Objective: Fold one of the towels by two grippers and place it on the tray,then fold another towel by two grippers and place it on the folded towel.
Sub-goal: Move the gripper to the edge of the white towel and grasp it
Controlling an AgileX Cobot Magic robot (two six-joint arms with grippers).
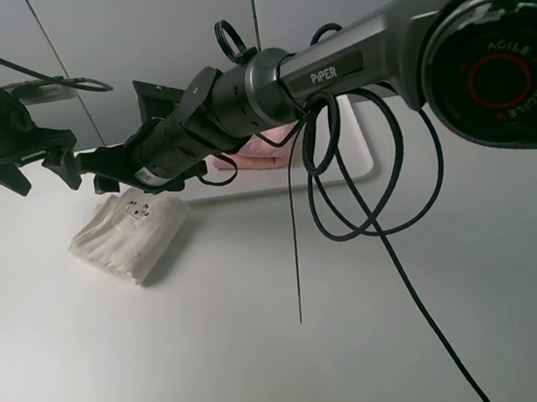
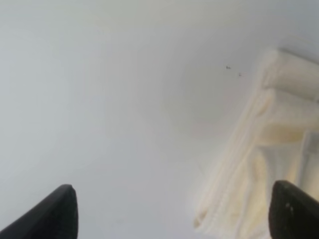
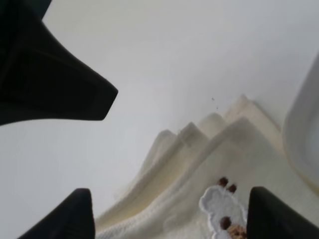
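So the cream towel (image 1: pixel 132 235) is seen folded into a thick stack on the white bench (image 1: pixel 266 339), out around 9 o'clock from the middle of the high view. The pink towel (image 1: pixel 264 150) is already parked on the tray (image 1: pixel 361 155) up near 12, mostly hidden by the arm. The right end effector (image 1: pixel 113 171) is held spread apart just over the cream stack, nothing gripped. The left end effector (image 1: pixel 34 166) is splayed wide too, empty, beside it.

Cream-white towel (image 1: pixel 132 235) nubby terry cloth; table (image 1: pixel 268 358) smooth matt white; tray (image 1: pixel 356 156) glossy plastic
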